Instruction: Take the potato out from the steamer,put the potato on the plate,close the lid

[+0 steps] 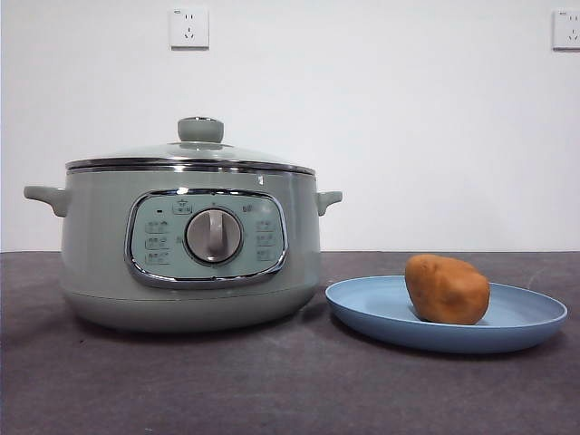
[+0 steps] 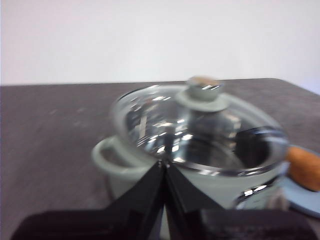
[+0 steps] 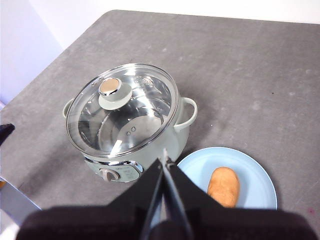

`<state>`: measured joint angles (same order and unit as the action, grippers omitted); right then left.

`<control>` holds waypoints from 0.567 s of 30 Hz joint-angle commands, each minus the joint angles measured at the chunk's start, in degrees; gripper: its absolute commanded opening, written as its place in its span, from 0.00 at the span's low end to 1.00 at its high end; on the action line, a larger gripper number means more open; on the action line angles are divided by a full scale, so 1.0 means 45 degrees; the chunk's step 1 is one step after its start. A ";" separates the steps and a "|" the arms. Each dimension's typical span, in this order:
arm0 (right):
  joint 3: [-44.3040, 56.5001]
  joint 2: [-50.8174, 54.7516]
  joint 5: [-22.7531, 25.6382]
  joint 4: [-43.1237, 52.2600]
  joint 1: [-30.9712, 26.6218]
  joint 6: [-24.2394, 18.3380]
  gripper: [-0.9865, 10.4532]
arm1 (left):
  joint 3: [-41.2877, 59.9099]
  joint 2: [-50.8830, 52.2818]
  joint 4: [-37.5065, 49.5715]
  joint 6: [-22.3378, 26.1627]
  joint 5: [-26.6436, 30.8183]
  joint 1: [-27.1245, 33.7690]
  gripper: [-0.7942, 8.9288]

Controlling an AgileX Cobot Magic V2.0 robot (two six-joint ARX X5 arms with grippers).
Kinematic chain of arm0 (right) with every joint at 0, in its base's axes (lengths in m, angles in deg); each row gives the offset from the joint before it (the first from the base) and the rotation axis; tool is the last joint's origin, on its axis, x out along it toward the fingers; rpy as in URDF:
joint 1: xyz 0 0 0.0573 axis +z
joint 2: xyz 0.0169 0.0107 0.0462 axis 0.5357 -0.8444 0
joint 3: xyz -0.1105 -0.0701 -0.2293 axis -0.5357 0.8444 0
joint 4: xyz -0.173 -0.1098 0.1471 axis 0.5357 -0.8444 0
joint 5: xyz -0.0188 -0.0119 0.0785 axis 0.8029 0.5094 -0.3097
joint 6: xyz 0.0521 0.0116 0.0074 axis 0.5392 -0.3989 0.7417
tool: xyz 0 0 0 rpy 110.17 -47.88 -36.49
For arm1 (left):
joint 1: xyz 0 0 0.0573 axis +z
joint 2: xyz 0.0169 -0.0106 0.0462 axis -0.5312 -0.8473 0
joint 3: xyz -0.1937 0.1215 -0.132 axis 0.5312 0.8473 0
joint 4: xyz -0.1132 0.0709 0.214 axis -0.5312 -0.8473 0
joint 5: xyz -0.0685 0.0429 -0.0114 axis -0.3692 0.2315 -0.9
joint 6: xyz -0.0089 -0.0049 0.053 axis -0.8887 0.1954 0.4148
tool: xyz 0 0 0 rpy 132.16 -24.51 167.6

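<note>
The steamer [image 1: 100, 245] has a smooth, softly glossy sage-green body with a bright chrome rim, and a chrome frame rings its control panel [image 1: 207, 237] around a brushed silver dial [image 1: 214, 236]. The lid [image 3: 122, 107] is clear glass, shiny with reflections, edged in polished steel, under a matt pale green knob [image 1: 200, 130]. The plate [image 1: 381, 313] is matt light blue, plastic-looking. The potato [image 1: 446, 288] has dull, rough orange-brown skin. The table [image 1: 272, 390] is matt, mottled dark grey.

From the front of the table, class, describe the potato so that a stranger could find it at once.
Start at the big pale green steamer with its glass lid on. Beside it, apart from it, lies a shallow light-blue plate. The potato is the lumpy orange-brown oval on that plate, the only warm-coloured thing there.
</note>
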<state>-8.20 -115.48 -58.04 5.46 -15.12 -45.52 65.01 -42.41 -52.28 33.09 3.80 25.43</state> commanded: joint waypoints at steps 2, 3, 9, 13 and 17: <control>-0.0015 0.0010 0.0034 0.0049 0.0005 0.0078 0.09 | 0.0865 0.0651 0.0311 -0.0330 0.0146 0.0316 0.08; -0.0015 0.0010 0.0034 0.0049 0.0005 0.0078 0.09 | 0.1039 0.0738 0.0403 -0.0330 0.0155 0.0374 0.08; -0.0015 0.0010 0.0034 0.0049 0.0005 0.0078 0.09 | 0.2195 0.1336 0.1195 -0.0831 0.0423 0.0597 0.08; -0.0015 0.0010 0.0034 0.0049 0.0005 0.0078 0.09 | 0.2701 0.1666 0.1195 -0.1185 0.0787 0.0597 0.08; -0.0015 0.0010 0.0034 0.0044 0.0005 0.0078 0.09 | 0.2885 0.1919 0.0869 -0.1282 0.0879 0.0597 0.08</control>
<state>-8.20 -115.48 -58.04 5.46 -15.12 -45.52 77.25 -34.22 -48.47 28.11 7.41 27.96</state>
